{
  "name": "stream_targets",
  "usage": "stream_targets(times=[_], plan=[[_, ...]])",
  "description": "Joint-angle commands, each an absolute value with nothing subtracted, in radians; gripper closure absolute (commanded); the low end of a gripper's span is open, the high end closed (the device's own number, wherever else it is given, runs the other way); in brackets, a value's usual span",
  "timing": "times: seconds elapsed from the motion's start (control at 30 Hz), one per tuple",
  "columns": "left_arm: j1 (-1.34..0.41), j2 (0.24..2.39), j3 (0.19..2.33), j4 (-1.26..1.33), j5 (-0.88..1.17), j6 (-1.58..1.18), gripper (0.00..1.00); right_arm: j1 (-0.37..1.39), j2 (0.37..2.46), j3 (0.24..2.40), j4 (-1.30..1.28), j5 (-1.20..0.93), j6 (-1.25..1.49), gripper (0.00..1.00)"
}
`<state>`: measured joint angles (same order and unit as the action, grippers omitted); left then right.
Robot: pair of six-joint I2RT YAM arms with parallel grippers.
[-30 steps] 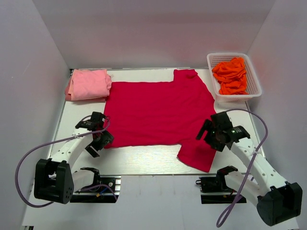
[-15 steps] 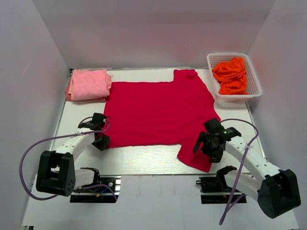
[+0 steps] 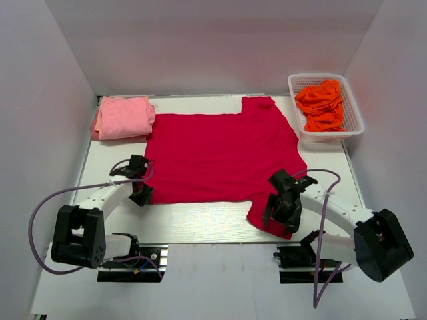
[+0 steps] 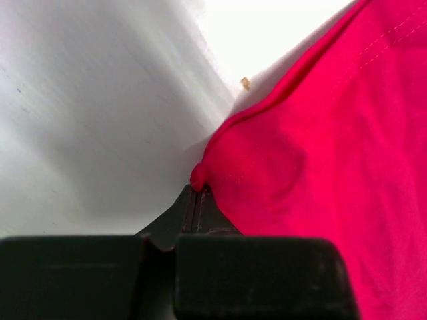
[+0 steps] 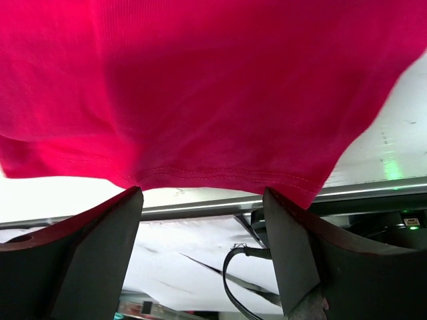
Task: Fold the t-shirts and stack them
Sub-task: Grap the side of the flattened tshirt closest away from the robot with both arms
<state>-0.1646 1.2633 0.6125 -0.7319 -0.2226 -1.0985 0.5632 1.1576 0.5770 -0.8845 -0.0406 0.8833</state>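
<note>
Crimson-red t-shirt [image 3: 220,157] lies spread flat in the middle of the surface [image 3: 200,223], and both arms are now at its near edge. The left jaws, gaping a moment ago, have snapped fully shut on the shirt's near-left hem corner. The left wrist view shows a small nub of red cloth [image 4: 198,177] pinched right at their tips, with the rest of the hem running away to the right. The right arm [image 3: 333,203] has moved nearer from above the top of the shirt's near-right sleeve and now sits over that sleeve's end, which reaches the surface's near edge.

The right jaws are wide apart and have begun to narrow. In the right wrist view the fingers [image 5: 87,253] stand on either side of the stitched sleeve hem [image 5: 220,177], the cloth just ahead of them and nothing yet gripped; whether a tip already touches the cloth I cannot tell.

To my eye this is the start of the fold: one corner is secured, the second grasp is under way, and no fold has been laid in this shirt.

A pink t-shirt [image 3: 123,118] sits folded just beyond the red shirt's far-left corner. The orange t-shirts [image 3: 320,105] are heaped in a white basket [image 3: 353,127] beside its far-right corner, untouched.
</note>
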Motion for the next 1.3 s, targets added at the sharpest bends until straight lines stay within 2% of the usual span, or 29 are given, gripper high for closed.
stream_targets(times=[0.0, 0.2, 0.33, 0.37, 0.4, 0.5, 0.53, 0.8, 1.27], plan=[[-0.158, 1.273, 0.653, -0.724, -0.256, -1.071, 1.00, 0.597, 1.186, 0.590, -0.882, -0.031, 0.908, 0.22], [-0.158, 1.273, 0.644, -0.713, -0.225, -1.051, 1.00, 0.615, 1.305, 0.635, -0.855, 0.083, 0.907, 0.25], [-0.158, 1.273, 0.644, -0.713, -0.216, -1.051, 1.00, 0.615, 1.315, 0.598, -0.778, 0.080, 0.897, 0.39], [-0.158, 1.264, 0.644, -0.713, -0.216, -1.040, 1.00, 0.611, 1.318, 0.595, -0.744, 0.039, 0.865, 0.45], [-0.158, 1.264, 0.644, -0.713, -0.216, -1.040, 1.00, 0.615, 1.322, 0.597, -0.738, 0.034, 0.861, 0.64], [-0.158, 1.253, 0.667, -0.726, -0.207, -1.031, 1.00, 0.615, 1.313, 0.632, -0.747, 0.063, 0.845, 0.89], [-0.158, 1.253, 0.678, -0.738, -0.207, -1.031, 1.00, 0.615, 1.304, 0.673, -0.774, 0.069, 0.842, 1.00], [-0.158, 1.206, 0.747, -0.723, -0.196, -0.979, 1.00, 0.586, 1.316, 0.890, -0.877, 0.146, 0.767, 1.00], [-0.129, 1.454, 1.017, -0.788, -0.232, -0.948, 1.00, 0.405, 1.568, 1.387, -0.928, 0.339, 0.561, 1.00]])
